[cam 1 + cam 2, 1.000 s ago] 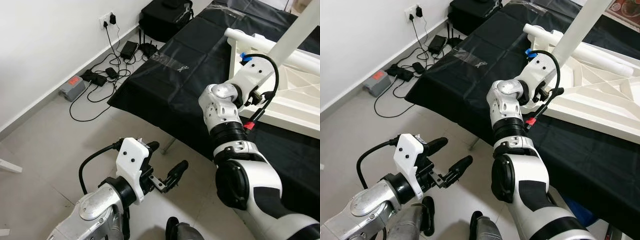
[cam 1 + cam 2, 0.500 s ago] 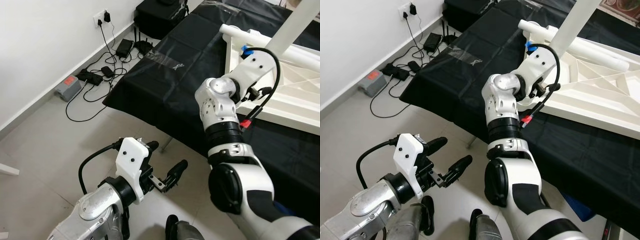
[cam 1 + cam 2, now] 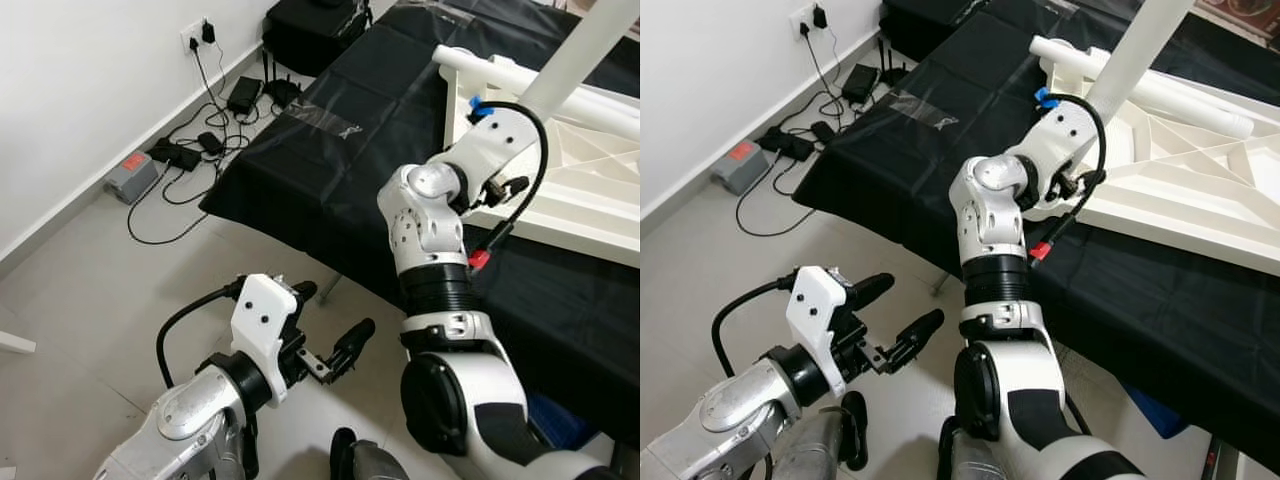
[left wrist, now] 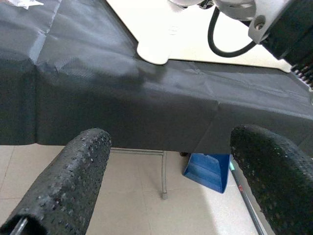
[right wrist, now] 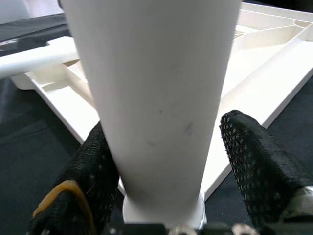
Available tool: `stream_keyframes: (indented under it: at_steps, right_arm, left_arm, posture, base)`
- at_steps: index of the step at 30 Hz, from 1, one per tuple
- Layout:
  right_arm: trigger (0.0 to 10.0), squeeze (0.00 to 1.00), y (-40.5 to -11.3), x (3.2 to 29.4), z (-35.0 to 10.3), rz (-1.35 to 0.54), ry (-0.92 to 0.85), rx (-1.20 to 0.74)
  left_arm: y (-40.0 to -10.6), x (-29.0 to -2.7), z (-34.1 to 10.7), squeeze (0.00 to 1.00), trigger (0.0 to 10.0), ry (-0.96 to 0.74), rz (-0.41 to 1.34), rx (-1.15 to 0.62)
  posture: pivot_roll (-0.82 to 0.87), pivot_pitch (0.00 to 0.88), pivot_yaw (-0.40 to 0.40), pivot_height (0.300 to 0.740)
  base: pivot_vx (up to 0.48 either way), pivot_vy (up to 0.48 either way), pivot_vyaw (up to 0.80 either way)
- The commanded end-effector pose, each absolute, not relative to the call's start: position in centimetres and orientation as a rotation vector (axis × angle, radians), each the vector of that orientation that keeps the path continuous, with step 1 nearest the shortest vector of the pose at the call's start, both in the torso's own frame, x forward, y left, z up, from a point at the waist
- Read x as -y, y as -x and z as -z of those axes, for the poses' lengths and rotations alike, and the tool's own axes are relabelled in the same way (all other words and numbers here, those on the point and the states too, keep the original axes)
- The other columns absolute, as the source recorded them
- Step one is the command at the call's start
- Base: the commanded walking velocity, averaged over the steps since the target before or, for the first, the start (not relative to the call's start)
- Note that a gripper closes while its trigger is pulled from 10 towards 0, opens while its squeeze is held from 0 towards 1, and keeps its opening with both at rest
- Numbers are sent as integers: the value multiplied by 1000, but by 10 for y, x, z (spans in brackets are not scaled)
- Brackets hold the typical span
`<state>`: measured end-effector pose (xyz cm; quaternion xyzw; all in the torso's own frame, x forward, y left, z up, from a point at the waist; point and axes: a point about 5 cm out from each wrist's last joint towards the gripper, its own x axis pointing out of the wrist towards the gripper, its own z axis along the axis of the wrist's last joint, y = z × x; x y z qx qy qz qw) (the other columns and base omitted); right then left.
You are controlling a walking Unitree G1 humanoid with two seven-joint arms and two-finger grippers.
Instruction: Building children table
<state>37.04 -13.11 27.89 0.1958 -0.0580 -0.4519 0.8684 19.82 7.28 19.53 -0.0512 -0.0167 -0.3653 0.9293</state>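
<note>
A white children's table top lies upside down on a black-covered table. One white table leg stands upright at its near corner. My right gripper is open around that leg low down, with a black finger on each side. A second white leg lies flat across the top's far edge. My left gripper hangs open over the floor, in front of the table's edge, holding nothing.
Cables, chargers and a grey power box lie on the tiled floor by the wall. A black case stands at the table's far end. A blue bin and a metal table leg are under the table.
The head view has shifted a little. My right elbow has swung left while the wrist stays at the upright leg. The left gripper has not moved.
</note>
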Motion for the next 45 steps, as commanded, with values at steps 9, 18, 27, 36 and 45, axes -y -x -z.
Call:
stream_keyframes:
  at_steps: [9,18,27,36,45]
  right_arm:
    - [10000,0,-359,127,-275,905,-394,103]
    - [10000,0,-350,120,-269,839,-379,87]
    - [10000,0,-342,105,-259,746,-354,57]
    - [10000,0,-340,101,-259,683,-357,59]
    - [10000,0,-335,92,-247,499,-337,33]
  left_arm:
    - [-197,-71,-192,0,10000,121,761,20]
    - [-197,-70,-191,0,10000,119,764,18]
    - [-198,-71,-192,0,10000,123,758,20]
    - [-198,-70,-191,0,10000,122,761,21]
    - [-200,-71,-191,0,10000,122,755,24]
  posture:
    - [171,306,-106,740]
    - [163,308,-103,740]
    - [164,306,-104,740]
    - [161,306,-102,740]
    - [156,301,-103,740]
  base:
    - [0,0,0]
    - [0,0,0]
    - [0,0,0]
    - [0,0,0]
    - [0,0,0]
